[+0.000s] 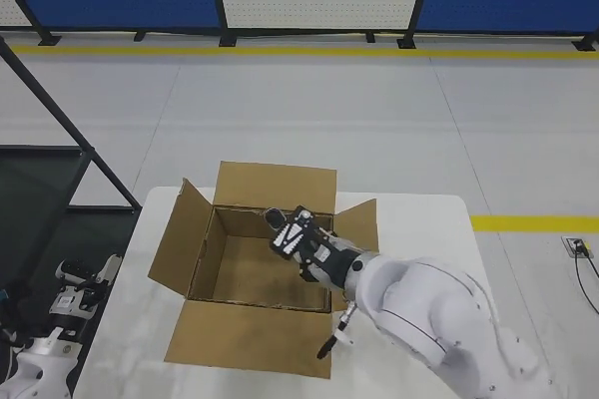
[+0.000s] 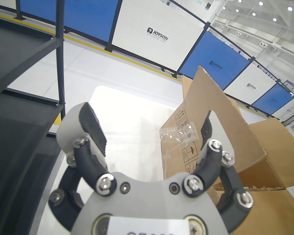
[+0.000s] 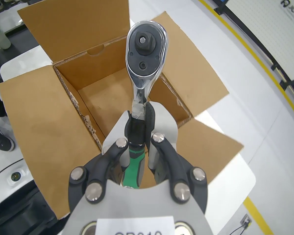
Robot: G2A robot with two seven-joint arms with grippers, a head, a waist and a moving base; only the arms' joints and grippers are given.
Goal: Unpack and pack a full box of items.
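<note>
Above the bare box [image 3: 100, 74], my right end effector [image 3: 139, 116] clamps a ratchet [image 3: 145, 50] — left end effector [image 2: 148, 121] gapes empty; unpacking ending or packing starting, I reckon.

Cardboard box [image 1: 276, 186] sat upright on the table [image 1: 419, 214], all four flaps folded outward, brown inner floor in view; ratchet wrench [image 3: 140, 94], chrome head, black drive square, taped neck, green-and-black handle, was clamped at the handle by the right gripper [image 3: 139, 116], above the box opening.
</note>
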